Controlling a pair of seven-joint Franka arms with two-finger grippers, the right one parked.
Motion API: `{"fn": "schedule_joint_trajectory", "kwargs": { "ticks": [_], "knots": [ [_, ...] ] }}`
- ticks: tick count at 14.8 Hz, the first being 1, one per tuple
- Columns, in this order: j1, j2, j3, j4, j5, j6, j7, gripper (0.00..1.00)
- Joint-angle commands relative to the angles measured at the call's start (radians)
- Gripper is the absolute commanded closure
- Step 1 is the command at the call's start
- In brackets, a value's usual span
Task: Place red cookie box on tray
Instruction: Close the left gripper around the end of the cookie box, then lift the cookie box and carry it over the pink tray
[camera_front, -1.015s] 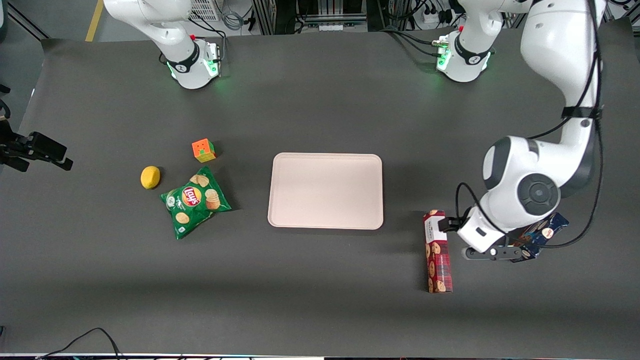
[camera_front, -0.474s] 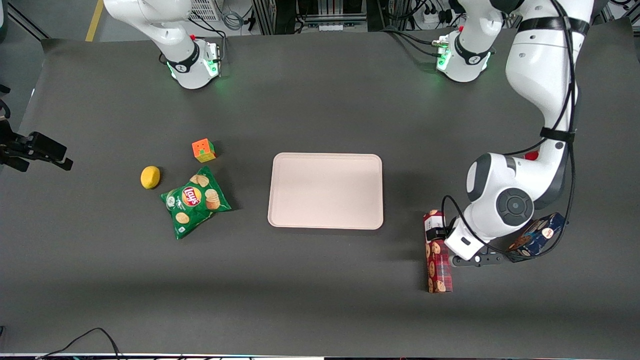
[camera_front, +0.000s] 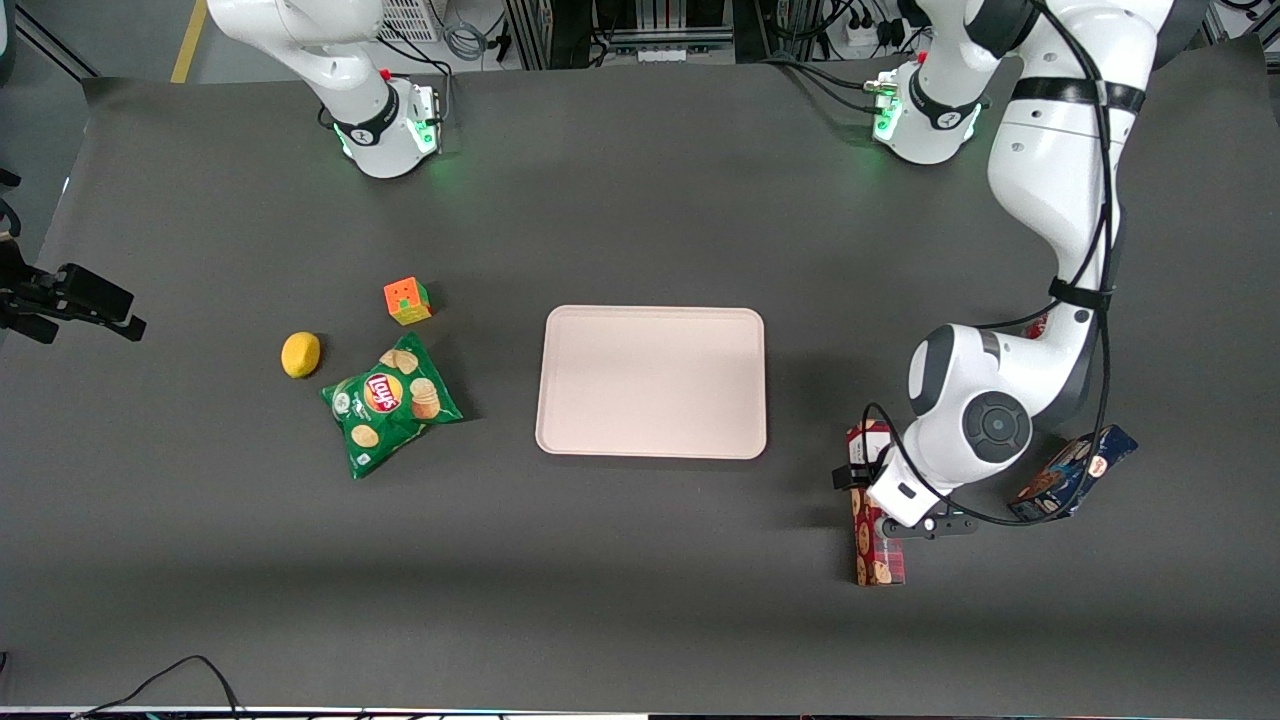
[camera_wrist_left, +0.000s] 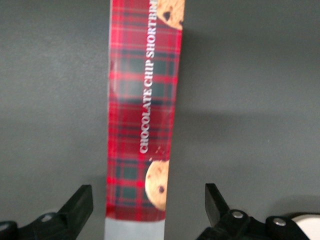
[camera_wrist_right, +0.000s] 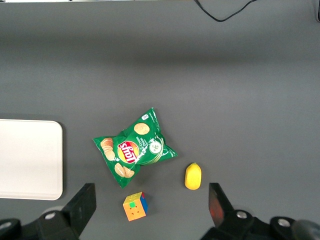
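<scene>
Red cookie box (camera_front: 878, 545) lying flat on dark worktop (camera_front: 640, 560), near tray (camera_front: 651, 381) toward working arm's end, clear of it. Gripper (camera_wrist_left: 149, 210) poised over box's label end, fingers (camera_wrist_left: 80, 202) spread wide either side, not touching.

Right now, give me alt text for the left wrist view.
The open gripper straddles the red cookie box, one finger on each side, neither touching. The box lies flat on the dark table.
</scene>
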Motion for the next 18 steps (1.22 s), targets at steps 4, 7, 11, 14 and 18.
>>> {"fn": "schedule_joint_trajectory", "kwargs": {
  "ticks": [4, 7, 11, 14, 18],
  "knots": [
    [-0.031, 0.060, 0.040, 0.093, 0.004, -0.019, 0.005, 0.19],
    [-0.031, 0.060, 0.048, 0.096, 0.012, -0.023, 0.040, 0.51],
    [-0.034, 0.060, 0.052, 0.123, 0.007, -0.078, 0.037, 0.88],
    [-0.046, 0.048, 0.070, 0.151, 0.009, -0.135, 0.036, 0.96],
    [-0.055, -0.044, 0.084, 0.201, 0.009, -0.270, 0.045, 0.94]
  ]
}}
